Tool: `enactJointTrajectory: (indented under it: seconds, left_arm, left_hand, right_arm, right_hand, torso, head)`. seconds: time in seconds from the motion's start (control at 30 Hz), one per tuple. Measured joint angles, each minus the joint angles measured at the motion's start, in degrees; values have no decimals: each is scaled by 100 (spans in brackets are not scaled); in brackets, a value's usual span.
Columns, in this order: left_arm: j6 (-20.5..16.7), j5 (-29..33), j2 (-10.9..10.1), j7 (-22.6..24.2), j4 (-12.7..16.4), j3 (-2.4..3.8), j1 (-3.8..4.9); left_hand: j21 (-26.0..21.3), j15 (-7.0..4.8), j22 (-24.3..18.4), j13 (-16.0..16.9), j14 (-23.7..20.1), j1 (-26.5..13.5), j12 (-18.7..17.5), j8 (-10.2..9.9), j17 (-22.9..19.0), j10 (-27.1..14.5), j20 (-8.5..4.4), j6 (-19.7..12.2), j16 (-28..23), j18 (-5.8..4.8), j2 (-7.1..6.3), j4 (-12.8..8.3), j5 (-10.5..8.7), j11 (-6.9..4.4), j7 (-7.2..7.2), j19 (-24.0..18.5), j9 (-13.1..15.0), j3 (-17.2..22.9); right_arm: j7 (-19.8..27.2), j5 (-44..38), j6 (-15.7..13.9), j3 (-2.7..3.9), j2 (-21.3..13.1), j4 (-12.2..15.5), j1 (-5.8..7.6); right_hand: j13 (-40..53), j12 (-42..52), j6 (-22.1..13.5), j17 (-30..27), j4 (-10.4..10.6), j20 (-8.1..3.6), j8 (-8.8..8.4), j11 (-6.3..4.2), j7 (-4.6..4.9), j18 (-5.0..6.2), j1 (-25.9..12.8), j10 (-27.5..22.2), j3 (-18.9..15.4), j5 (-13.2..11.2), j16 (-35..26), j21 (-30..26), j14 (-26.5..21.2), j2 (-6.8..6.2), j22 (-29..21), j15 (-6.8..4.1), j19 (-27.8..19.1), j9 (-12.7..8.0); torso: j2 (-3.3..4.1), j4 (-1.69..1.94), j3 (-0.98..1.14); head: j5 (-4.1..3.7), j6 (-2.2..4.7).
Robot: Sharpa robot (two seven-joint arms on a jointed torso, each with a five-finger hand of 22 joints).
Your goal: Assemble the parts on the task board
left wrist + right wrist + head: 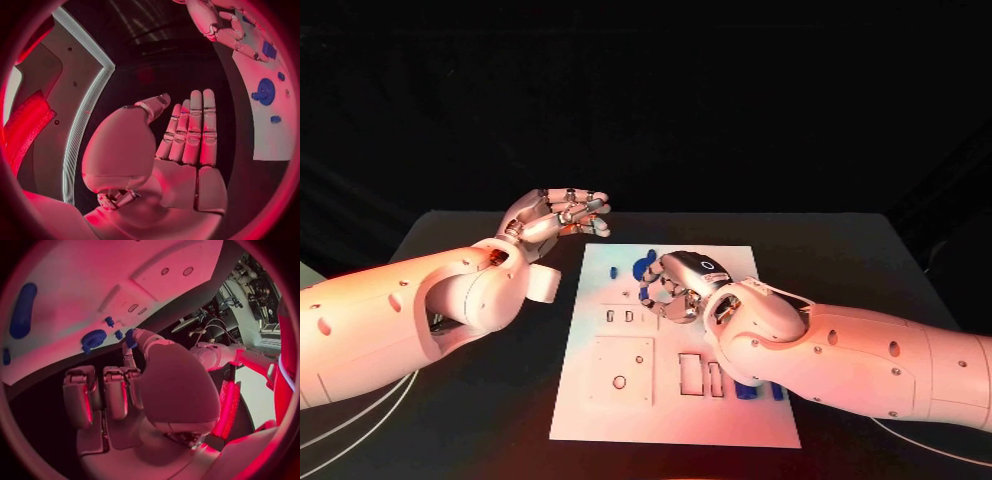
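Over the white board point(678, 400) we see our right hand point(678, 288) pinching a small blue part point(130, 338) beside the round blue piece point(93, 339), apparently mid-placement and needing careful alignment, while our left hand point(557, 218) hovers off-board, fingers straight and together, holding nothing.

Dim black surroundings, warm reddish light on the arms, heavy red tint and fisheye bending in wrist views

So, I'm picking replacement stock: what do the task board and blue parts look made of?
Task board: apparently rigid white plastic or painted sheet, matte, with clean cut-out slots. Blue parts: probably moulded plastic, uniform colour, smooth rounded edges. Neither is certain.
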Motion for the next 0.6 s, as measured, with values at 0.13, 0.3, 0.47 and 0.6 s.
enactJointTrajectory:
  seconds: [0.13, 0.3, 0.47, 0.6]
  left_arm:
    - [0, 0, 2, -1, 0, 0, 0]
    - [1, 0, 6, -3, 0, 0, 0]
    - [2, 0, 9, -5, 2, 0, 0]
    - [3, 0, 9, -6, 2, 0, 0]
  left_hand:
    - [0, 0, 12, 0, 0, 0, 0, 0, 11, 0, 18, 0, 0, 0, 0, 16, 0, 0, 0, -18, 0, 16]
    - [0, 0, 12, 0, 0, 0, 0, 0, 11, 0, 18, 0, 0, 0, 0, 17, 0, 0, 0, -18, -1, 16]
    - [0, 0, 12, 0, 0, 0, 0, 0, 10, 0, 18, 0, 0, 0, 0, 16, 0, 0, 0, -18, -1, 16]
    - [0, 0, 12, 0, 0, 0, 0, 0, 10, 0, 18, 0, 0, 0, 0, 16, 0, 0, 0, -18, -1, 16]
  right_arm:
    - [-109, -84, 52, -9, 99, -49, -50]
    - [-225, -167, 116, -19, 200, -104, -112]
    - [-302, -223, 167, -31, 267, -180, -173]
    - [-338, -251, 187, -36, 310, -241, -220]
  right_hand:
    - [0, 0, -3, 0, 0, 0, 0, 0, 3, 0, 0, 0, 0, -1, 0, 0, 0, 0, 0, 0, 0, 2]
    - [0, 0, -9, -1, 0, 0, 0, 0, 8, 0, 0, 0, 0, -1, 0, 0, 0, -1, 4, 0, 0, 4]
    - [0, 0, -14, -1, 0, 0, -1, 0, 12, 0, 0, 0, -1, -31, 0, 0, 0, -1, 4, 0, 0, 4]
    - [-1, -1, -18, -1, 0, 0, -1, 0, 16, 0, -17, 0, -1, -33, 0, 0, 0, -18, 4, 0, 0, 4]
  torso:
    - [3, -4, 1]
    - [4, -9, 3]
    - [4, -10, 1]
    - [4, -10, 2]
  head:
    - [13, -8]
    - [23, -30]
    - [29, -54]
    - [36, -68]
